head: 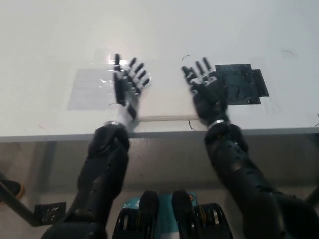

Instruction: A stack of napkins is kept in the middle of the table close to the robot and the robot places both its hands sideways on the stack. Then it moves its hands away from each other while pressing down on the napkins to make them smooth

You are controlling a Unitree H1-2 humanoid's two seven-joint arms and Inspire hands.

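Smoothing step nearing its end, left robot hand (125, 88) and right robot hand (208, 92) held just above the table, fingers spread, gripping nothing, wide apart either side of the napkins (167, 97) mid-worktop (50, 40) by the near edge, probably calling next for moving clear.

Our left hand (127, 89): flat, fingers spread, reaching forward. Our right hand (208, 92): flat, fingers spread, well apart from the left. Both forearms angled inward.

White table (45, 45) under bright glare, black patch (244, 82) and clear sheet (89, 88) on top, grey floor (45, 179) below
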